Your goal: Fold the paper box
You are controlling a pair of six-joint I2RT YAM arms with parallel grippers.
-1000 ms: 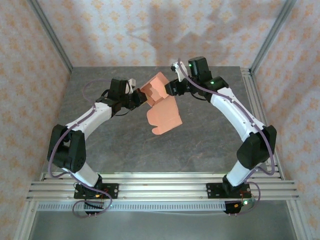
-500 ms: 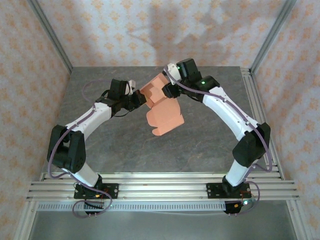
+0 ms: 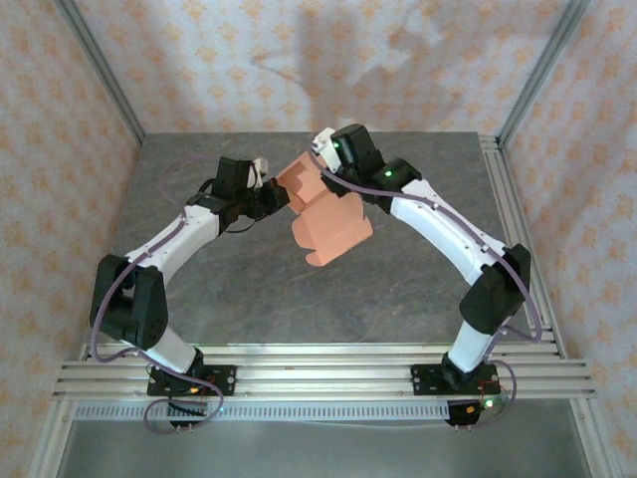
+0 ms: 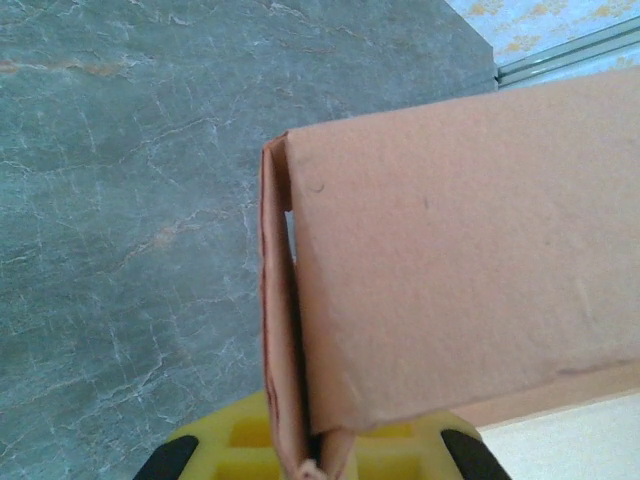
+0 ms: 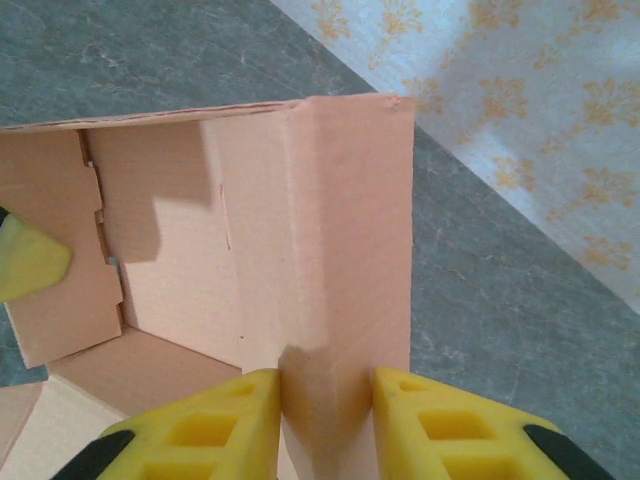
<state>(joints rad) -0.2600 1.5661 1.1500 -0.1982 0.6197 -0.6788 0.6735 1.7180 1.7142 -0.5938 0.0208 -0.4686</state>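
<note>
My left gripper (image 3: pixel 280 198) is pressed together on the paper box (image 3: pixel 328 214). In the left wrist view the yellow pads (image 4: pixel 235 440) sit at the box's near edge with a thin doubled strip of card caught between them (image 4: pixel 312 455). From there the box (image 4: pixel 450 270) runs up and away as a broad salmon-orange panel, w/ a narrow slit between that panel and the strip folded alongside it.

My right gripper (image 3: pixel 334 185) comes at the box from the opposite side, at its far upper corner. The right wrist cam shows it part open around a folded panel of the box (image 5: pixel 300 230), with a yellow pad on each side of the fold and not yet clamped on it. To the left of that fold the box is open toward the cam. I see inner walls, a notched flap and a shadowed corner. A yellow fingertip (image 5: pixel 25 262) of my left gripper pokes in at the box's left edge.

From the top cam the box hangs between the 2 grippers, half-formed. It has an upper part up by the fingers and a bigger flat panel tilting down toward my bases. The grey stone-look table (image 3: pixel 249 289) lies under the box, and I can't tell whether the box's lowest edge touches it. Behind the box are patterned walls (image 3: pixel 199 60) and an alu frame post (image 3: pixel 537 80).
</note>
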